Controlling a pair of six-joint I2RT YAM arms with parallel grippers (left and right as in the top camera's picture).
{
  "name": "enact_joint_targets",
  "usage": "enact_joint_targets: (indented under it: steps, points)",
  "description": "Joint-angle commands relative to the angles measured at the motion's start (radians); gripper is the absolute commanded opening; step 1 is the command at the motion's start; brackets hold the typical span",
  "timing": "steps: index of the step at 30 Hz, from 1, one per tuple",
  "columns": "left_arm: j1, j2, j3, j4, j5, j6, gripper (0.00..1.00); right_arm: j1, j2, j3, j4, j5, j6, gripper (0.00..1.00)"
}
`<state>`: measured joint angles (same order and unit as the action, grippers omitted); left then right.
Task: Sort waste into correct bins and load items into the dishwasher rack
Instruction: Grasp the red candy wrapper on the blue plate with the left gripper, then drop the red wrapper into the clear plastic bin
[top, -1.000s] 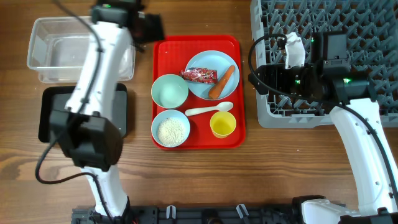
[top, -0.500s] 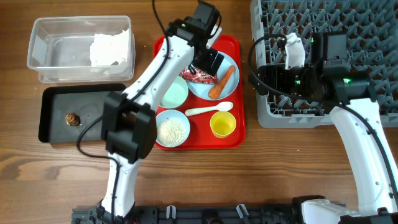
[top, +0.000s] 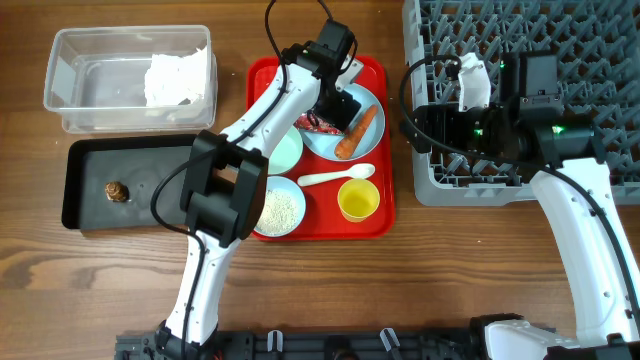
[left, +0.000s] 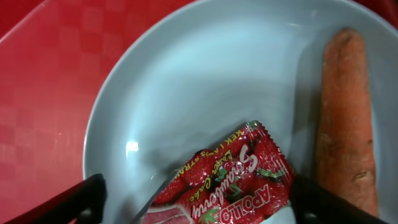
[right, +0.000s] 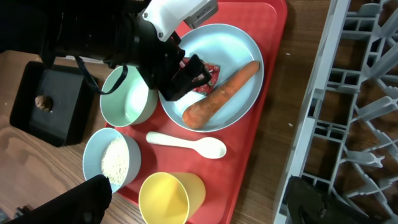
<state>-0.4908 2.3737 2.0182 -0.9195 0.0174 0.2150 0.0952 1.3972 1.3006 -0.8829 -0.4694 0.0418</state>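
Observation:
My left gripper (top: 336, 106) is open low over the pale blue plate (top: 322, 145), its fingers either side of the shiny red wrapper (left: 230, 180); it is not closed on it. The orange carrot (top: 358, 132) lies on the same plate (left: 205, 81), to the right of the wrapper. One pale blue bowl (top: 275, 210) holds white rice; the other (top: 280, 150) is empty. A white spoon (top: 335, 178) and a yellow cup (top: 358, 200) are on the red tray. The tissue (top: 178, 78) lies in the clear tub (top: 60, 90). The brown nut (top: 117, 191) lies in the black tray (top: 150, 205). My right gripper (top: 420, 125) is open and empty, by the grey rack (top: 500, 185).
The flat red tray (top: 375, 225) holds the dishes in the table's middle. My left arm stretches over the tray's left part and the empty bowl. The rack fills the back right corner. Bare wood lies along the table's front.
My left arm swung from the clear tub to the plate and came down around the wrapper. The tissue now shows in the tub. The right arm has not moved.

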Motion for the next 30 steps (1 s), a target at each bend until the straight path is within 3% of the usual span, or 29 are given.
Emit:
enact_joint_targets:
  steps: [1,8,15,16,23,30]
  points:
    - [0.005,0.057,-0.005,-0.015,0.015,0.018,0.84,0.004,0.007,0.021,-0.001,0.010,0.011,0.93]
    - [0.005,0.088,-0.005,-0.024,0.016,0.017,0.63,0.004,0.007,0.021,-0.001,0.010,0.011,0.93]
    - [0.005,0.095,-0.005,-0.023,0.015,0.017,0.07,0.004,0.007,0.021,-0.005,0.010,0.011,0.93]
    - [0.005,0.095,-0.005,-0.023,0.016,0.015,0.04,0.004,0.008,0.021,-0.004,0.010,0.011,0.93]
    - [0.020,0.033,0.039,-0.089,0.016,-0.106,0.04,0.004,0.008,0.021,-0.003,0.010,0.010,0.93]
    - [0.118,-0.118,0.139,-0.139,0.019,-0.308,0.04,0.004,0.008,0.021,0.000,0.010,0.010,0.93]
